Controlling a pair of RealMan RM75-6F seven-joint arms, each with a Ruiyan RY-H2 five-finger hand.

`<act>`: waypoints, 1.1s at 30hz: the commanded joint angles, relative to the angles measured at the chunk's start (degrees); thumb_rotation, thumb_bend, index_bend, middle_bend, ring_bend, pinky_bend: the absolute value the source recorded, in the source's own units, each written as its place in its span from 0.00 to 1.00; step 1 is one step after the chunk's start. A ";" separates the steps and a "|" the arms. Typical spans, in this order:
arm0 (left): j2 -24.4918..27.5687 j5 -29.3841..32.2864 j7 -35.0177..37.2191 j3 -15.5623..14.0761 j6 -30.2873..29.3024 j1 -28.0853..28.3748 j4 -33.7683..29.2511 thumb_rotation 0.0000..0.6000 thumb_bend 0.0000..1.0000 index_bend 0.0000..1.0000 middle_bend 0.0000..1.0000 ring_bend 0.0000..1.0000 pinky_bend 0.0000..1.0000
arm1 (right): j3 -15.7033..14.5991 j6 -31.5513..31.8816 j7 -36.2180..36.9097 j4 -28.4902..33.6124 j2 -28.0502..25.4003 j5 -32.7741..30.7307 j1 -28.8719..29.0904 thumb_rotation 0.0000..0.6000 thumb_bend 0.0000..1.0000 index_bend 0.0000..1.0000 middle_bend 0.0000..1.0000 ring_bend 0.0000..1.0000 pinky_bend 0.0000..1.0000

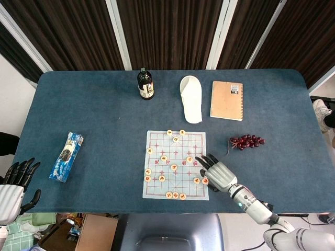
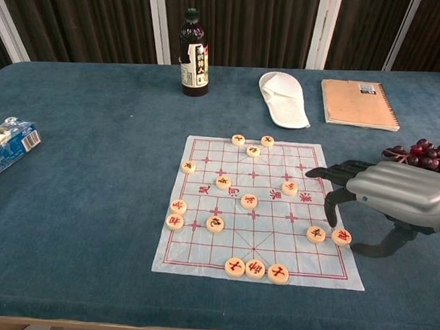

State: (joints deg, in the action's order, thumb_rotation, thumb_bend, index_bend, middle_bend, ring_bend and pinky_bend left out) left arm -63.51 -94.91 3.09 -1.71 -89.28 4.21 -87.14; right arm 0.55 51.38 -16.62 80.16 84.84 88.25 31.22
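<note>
Dark sauce bottle (image 1: 145,83), white slipper (image 1: 191,99) & spiral notebook (image 1: 226,100) along far edge; red grapes (image 1: 247,141) at right, blue snack pack (image 1: 66,156) at left.

Dark brown curtain (image 1: 172,31) with white posts (image 1: 119,34) behind; blue-clothed table (image 1: 94,110); possibly chair (image 1: 167,232) below.

The right hand (image 2: 387,198) has a smooth silver-grey shell over its back, rounded like a glove, with black fingers (image 2: 333,173) and a black thumb below. In the head view a pale grey, tube-shaped forearm (image 1: 252,207) follows behind the wrist, carrying a small green mark. The left hand (image 1: 13,185) shows the same build: black fingers on a light grey shell.
</note>
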 commanded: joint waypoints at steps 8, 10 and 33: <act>-0.09 0.05 -0.03 0.07 0.02 0.05 0.07 1.00 0.44 0.00 0.00 0.00 0.00 | -0.46 -0.21 -1.23 0.11 0.53 -1.23 0.70 1.00 0.47 0.59 0.04 0.00 0.00; -0.10 0.13 0.05 0.10 0.03 0.05 0.08 1.00 0.44 0.00 0.00 0.00 0.00 | -0.49 -0.09 -1.48 0.21 0.45 -1.57 0.73 1.00 0.49 0.60 0.05 0.00 0.00; 0.30 0.73 0.95 0.42 -0.10 -0.02 0.14 1.00 0.44 0.00 0.00 0.00 0.00 | 6.21 -0.77 -8.64 2.60 3.79 -8.96 6.65 1.00 0.50 0.62 0.06 0.00 0.00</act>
State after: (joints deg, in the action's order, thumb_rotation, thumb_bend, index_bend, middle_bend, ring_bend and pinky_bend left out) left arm -63.22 -94.17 4.03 -1.29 -89.37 4.19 -87.01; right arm 6.04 51.76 -22.77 83.79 86.67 81.04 36.59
